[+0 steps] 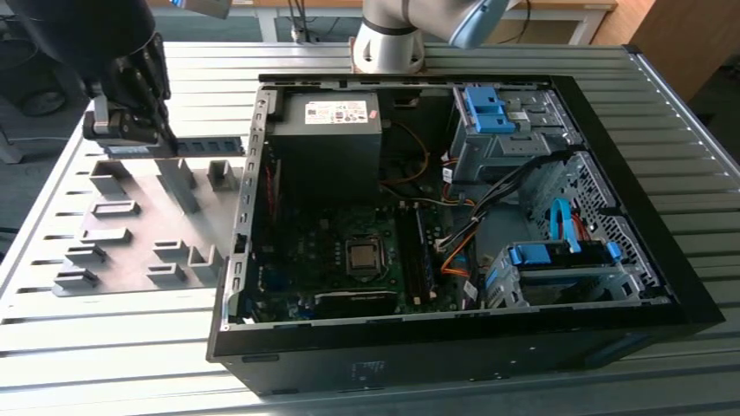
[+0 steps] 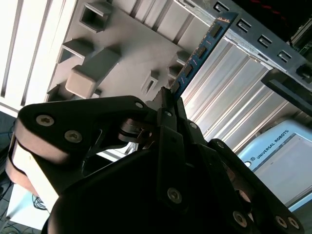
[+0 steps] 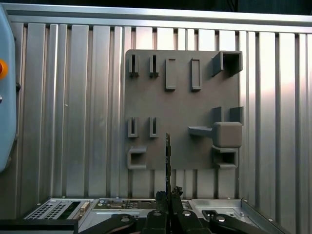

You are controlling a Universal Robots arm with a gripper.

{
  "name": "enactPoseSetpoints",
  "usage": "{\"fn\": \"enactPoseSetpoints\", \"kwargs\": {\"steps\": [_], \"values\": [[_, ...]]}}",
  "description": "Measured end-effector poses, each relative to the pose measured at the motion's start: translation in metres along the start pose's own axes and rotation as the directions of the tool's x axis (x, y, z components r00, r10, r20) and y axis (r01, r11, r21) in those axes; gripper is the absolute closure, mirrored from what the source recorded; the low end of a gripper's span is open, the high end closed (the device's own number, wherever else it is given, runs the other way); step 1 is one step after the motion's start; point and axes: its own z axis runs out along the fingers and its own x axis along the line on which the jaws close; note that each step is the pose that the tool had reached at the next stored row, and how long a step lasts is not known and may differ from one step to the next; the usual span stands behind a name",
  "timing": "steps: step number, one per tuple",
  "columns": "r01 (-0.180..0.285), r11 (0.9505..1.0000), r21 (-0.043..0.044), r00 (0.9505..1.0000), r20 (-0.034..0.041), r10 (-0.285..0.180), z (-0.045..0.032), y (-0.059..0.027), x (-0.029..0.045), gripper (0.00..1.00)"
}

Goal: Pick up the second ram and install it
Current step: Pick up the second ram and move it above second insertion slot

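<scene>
Pinching the second ram [image 2: 202, 46] by its middle in the pincer [image 2: 167, 101], closed tight on it, over the grey holder plate [image 3: 180, 97] on the counter [image 1: 69, 364], upper left of the exterior view. Pickup judged done; installing outstanding, memory slots [image 1: 414, 251] in the open case [image 1: 463, 355] well apart.

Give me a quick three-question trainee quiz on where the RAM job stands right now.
1. True or false: the claw is shut on the ram.
2. Fill in: in the exterior view, the grey plate lies to that view's ___ of the case.
3. Choose one. The ram is: A held outside the case; B seated inside the case; C lying flat on the plate.
Key: 1 true; 2 left; 3 A.
</scene>
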Motion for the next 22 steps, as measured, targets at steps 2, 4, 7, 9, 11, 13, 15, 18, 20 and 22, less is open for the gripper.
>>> {"fn": "enactPoseSetpoints", "kwargs": {"steps": [2, 4, 7, 9, 11, 13, 15, 18, 20, 22], "values": [[0.0, 1.0, 0.0, 1.0, 0.0, 0.0, -0.0001, -0.0039, 0.0, 0.86], [0.0, 1.0, 0.0, 1.0, 0.0, 0.0, -0.0001, -0.0078, 0.0, 0.86], [0.0, 1.0, -0.0001, 1.0, -0.0001, 0.0, -0.0003, -0.0143, 0.0, 0.86], [0.0, 1.0, -0.0001, 1.0, -0.0001, 0.0, -0.0003, -0.0184, 0.0, 0.86], [0.0, 1.0, 0.0, 1.0, 0.0, 0.0, -0.0003, -0.0215, 0.0, 0.86], [0.0, 1.0, -0.0001, 1.0, -0.0001, 0.0, -0.0004, -0.0252, 0.0, 0.86], [0.0, 1.0, 0.0, 1.0, 0.0, 0.0, -0.0004, -0.0288, 0.0001, 0.86], [0.0, 1.0, 0.0, 1.0, 0.0, 0.0, -0.0003, -0.0337, 0.0001, 0.86], [0.0, 1.0, -0.0001, 1.0, -0.0001, 0.0, -0.0003, -0.0369, 0.0001, 0.86], [0.0, 1.0, -0.0001, 1.0, -0.0001, 0.0, -0.0002, -0.0401, 0.0001, 0.86]]}}
